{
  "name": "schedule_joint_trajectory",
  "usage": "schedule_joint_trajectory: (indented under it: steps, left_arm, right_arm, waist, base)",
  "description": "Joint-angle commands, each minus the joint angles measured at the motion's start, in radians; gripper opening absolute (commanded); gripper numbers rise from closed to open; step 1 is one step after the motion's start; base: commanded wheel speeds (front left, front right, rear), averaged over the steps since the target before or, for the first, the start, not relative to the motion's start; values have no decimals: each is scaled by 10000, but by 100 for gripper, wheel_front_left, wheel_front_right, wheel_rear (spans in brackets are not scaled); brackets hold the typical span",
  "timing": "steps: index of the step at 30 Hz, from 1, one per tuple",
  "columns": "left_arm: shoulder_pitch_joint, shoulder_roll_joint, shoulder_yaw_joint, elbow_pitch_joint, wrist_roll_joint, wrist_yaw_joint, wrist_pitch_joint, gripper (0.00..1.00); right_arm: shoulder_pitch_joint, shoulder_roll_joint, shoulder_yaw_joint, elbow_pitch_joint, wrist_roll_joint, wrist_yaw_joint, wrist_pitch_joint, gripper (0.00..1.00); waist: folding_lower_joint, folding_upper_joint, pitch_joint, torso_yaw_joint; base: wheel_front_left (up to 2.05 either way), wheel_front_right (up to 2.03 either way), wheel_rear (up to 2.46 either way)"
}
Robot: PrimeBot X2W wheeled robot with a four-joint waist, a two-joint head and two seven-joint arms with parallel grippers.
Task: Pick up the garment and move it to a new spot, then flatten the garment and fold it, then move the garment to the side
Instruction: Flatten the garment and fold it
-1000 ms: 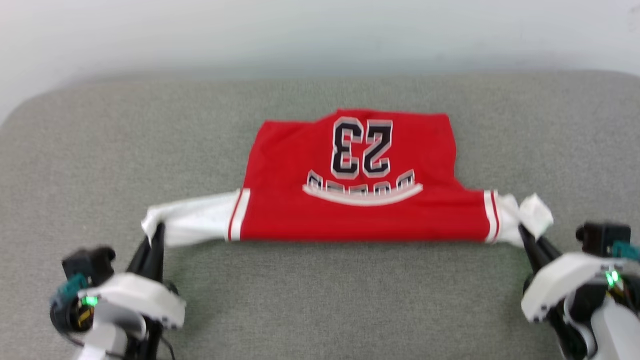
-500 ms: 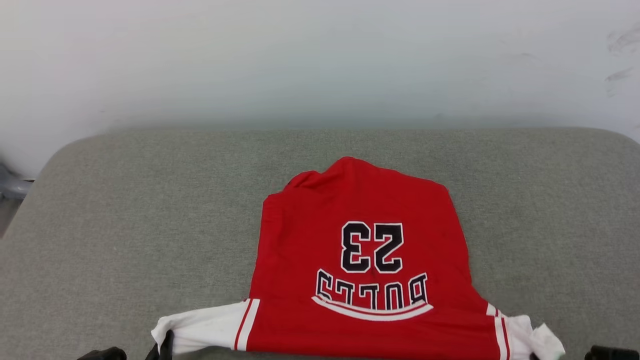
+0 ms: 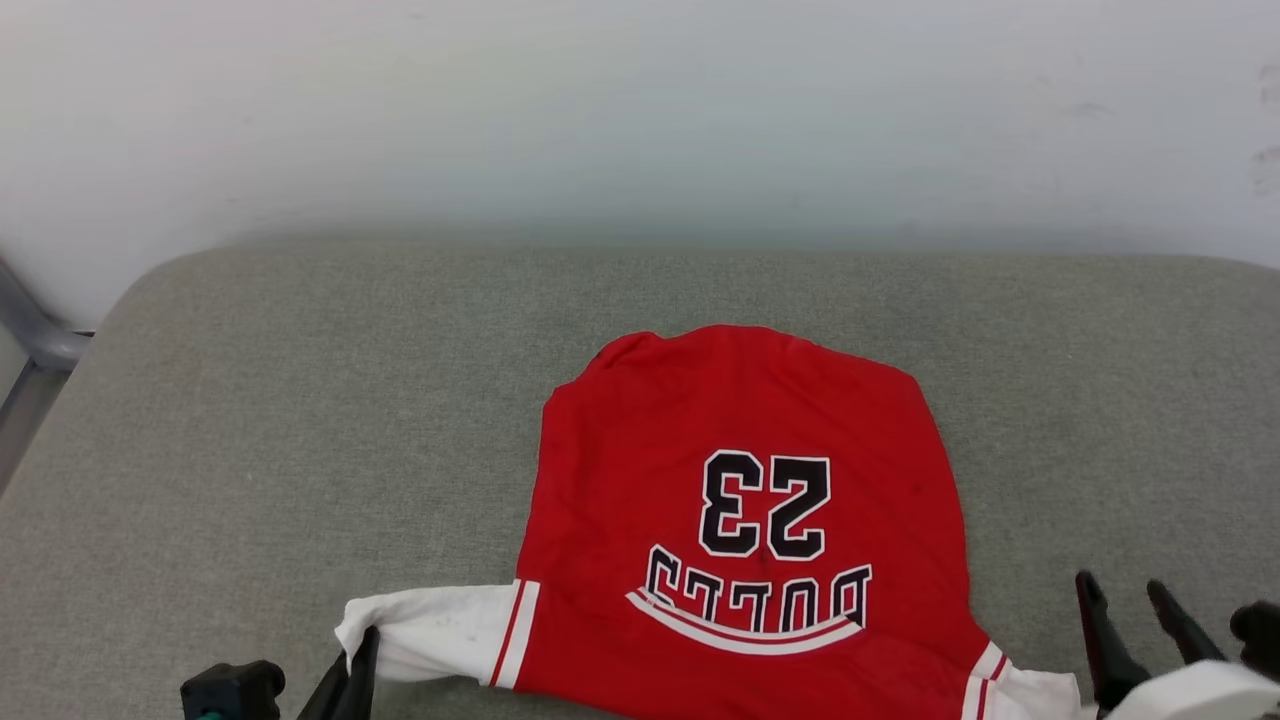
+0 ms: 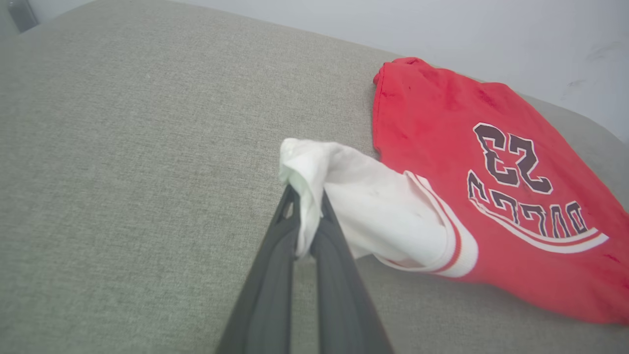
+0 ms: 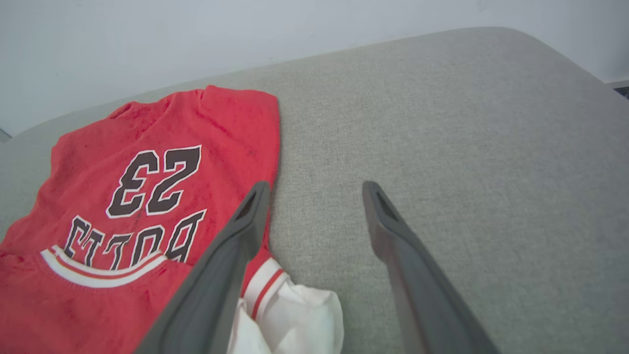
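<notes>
The red garment [image 3: 740,440] lies spread on the grey cushion, printed side up, its number 23 and lettering upside down toward me. My left gripper [image 3: 360,655] is at the lower left, shut on the tip of the white left sleeve [image 4: 368,196], which bunches between the fingertips of the left gripper [image 4: 307,209]. My right gripper [image 3: 1130,610] stands open at the lower right, beside the garment's right edge. In the right wrist view the right gripper [image 5: 314,191] is spread over bare cushion, and the white right sleeve [image 5: 300,314] lies loose beneath its left finger [image 5: 245,221].
The grey cushion [image 3: 300,400] stretches wide to the left, right and beyond the garment. A white wall [image 3: 640,120] rises behind its far edge. A grey metal bar [image 3: 30,335] shows past the cushion's rounded left corner.
The head camera has tilted up, so the picture shifted down. My right gripper has let go of the right sleeve and opened. The left gripper still holds the left sleeve.
</notes>
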Motion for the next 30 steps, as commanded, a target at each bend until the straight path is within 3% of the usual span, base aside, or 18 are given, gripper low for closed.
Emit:
schedule_joint_trajectory:
  steps: [1,8,13,18,25,30]
  left_arm:
    - [-234,-6,-22,-118,83,26,-13,0]
    - [-915,-105,-284,-507,299,-108,-102,0]
    - [-1665,-305,-563,-675,379,-322,-202,0]
    - [-2432,-556,-949,-724,529,-606,-354,0]
    - [-3033,-827,-1179,-638,612,-798,-660,0]
    - [-3204,-933,-1278,-535,632,-880,-819,0]
  right_arm:
    - [-848,13,-174,417,8,-7,-208,100]
    - [-3607,-339,-517,2640,92,-7,639,100]
    - [-5782,-1084,-541,4603,415,-7,2514,100]
    - [-7846,-1892,-106,5813,153,-7,4235,100]
    - [-9272,-2235,527,6691,-72,-7,5233,100]
    - [-9232,-2177,984,7778,111,-6,6367,100]
  waist:
    - [1,-1,170,84]
    - [1,-1,1053,508]
    - [1,-1,1822,1087]
    - [1,-1,2695,1666]
    - [1,-1,3448,2077]
    - [1,-1,3652,2213]
  base:
    - [0,0,0]
    - [0,0,0]
    - [0,0,0]
    - [0,0,0]
    - [0,0,0]
    - [0,0,0]
